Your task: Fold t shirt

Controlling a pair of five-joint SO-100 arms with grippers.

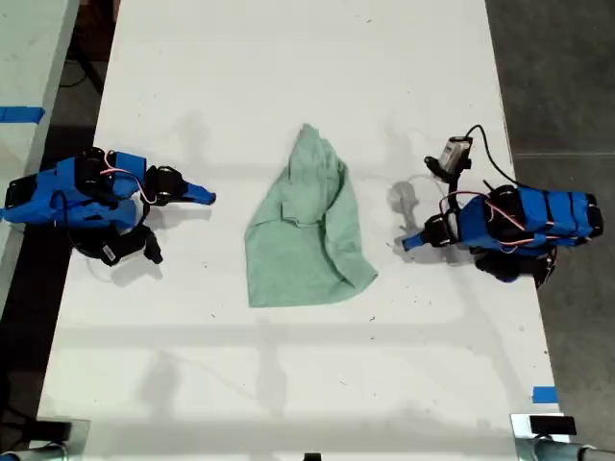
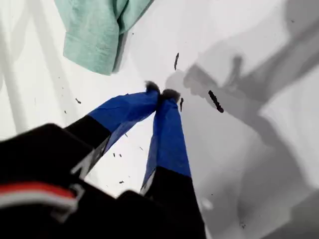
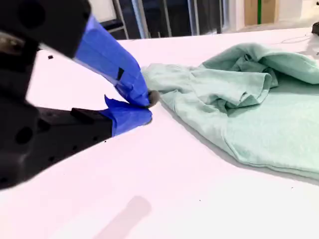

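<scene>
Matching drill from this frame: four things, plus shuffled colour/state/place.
1. t shirt
2. my first claw
3. table
4. tape strip

A. white
B. shut, holding nothing
C. pale mint, wrinkled, mid-table
D. table edge, the exterior view's lower right

Pairs: 1-C, 2-B, 3-A, 4-D

The t shirt (image 1: pixel 306 223) looked like soft matt cloth, wrinkled and slightly fuzzy, with a stitched hem along its edge. The surface (image 1: pixel 288 58) beneath it was smooth and white, with a faint sheen and small dark specks. On my first gripper (image 2: pixel 162 94) and my second gripper (image 3: pixel 148 107), matt blue tape wrapped the fingers (image 2: pixel 167 139) over black plastic.
</scene>
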